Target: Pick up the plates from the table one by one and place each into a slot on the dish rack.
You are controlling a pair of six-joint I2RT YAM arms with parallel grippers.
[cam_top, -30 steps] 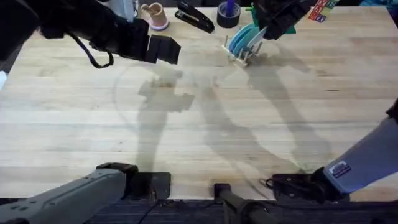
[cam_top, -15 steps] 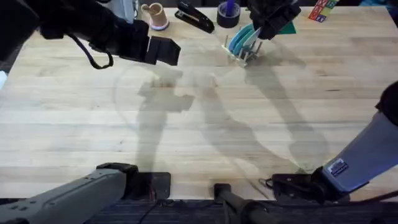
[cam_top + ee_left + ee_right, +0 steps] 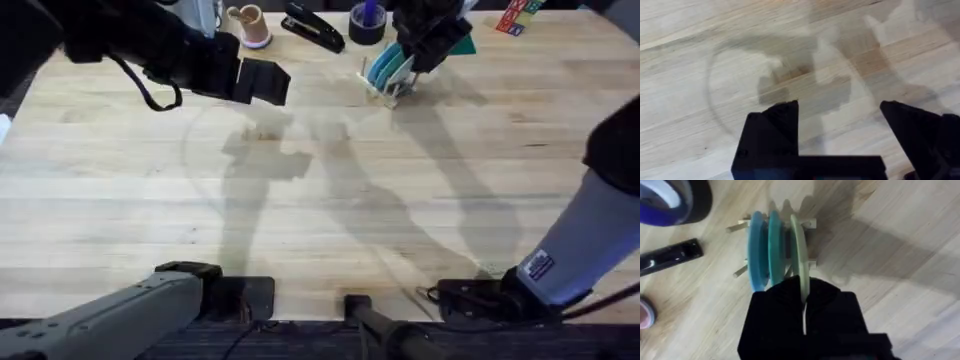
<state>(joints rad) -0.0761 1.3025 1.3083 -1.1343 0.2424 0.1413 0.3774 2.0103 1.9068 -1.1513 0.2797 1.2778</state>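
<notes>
We see the table (image 3: 330, 210), the largest thing here, as a pale plank top that is bare through its middle and carries only the arms' shadows there.

The right arm rises from its base at about five o'clock in the overhead view, its grey upper link slanting up along the right edge, and it reaches far across to roughly one o'clock, where the right gripper (image 3: 425, 45) hangs directly over the dish rack (image 3: 388, 88). In the right wrist view its black fingers (image 3: 785, 297) are closed on the top edge of the pale cream plate (image 3: 799, 250) — the plate stands upright, edge on, set between the pegs on one end of the rack.

The left arm stretches from its base at seven o'clock up to about eleven o'clock, held above the wood; the left gripper (image 3: 255, 80) points toward the table's centre. Its wrist camera shows the two dark fingers (image 3: 772, 132) spread apart with only bare planks and shadow between them.

Two light blue plates (image 3: 762, 245) stand upright in the rack side by side, just beside the cream one.

Along the far edge, from eleven to twelve o'clock, lie a small pink cup (image 3: 250, 25), a black stapler (image 3: 312, 27) and a dark tape roll (image 3: 367, 22).
</notes>
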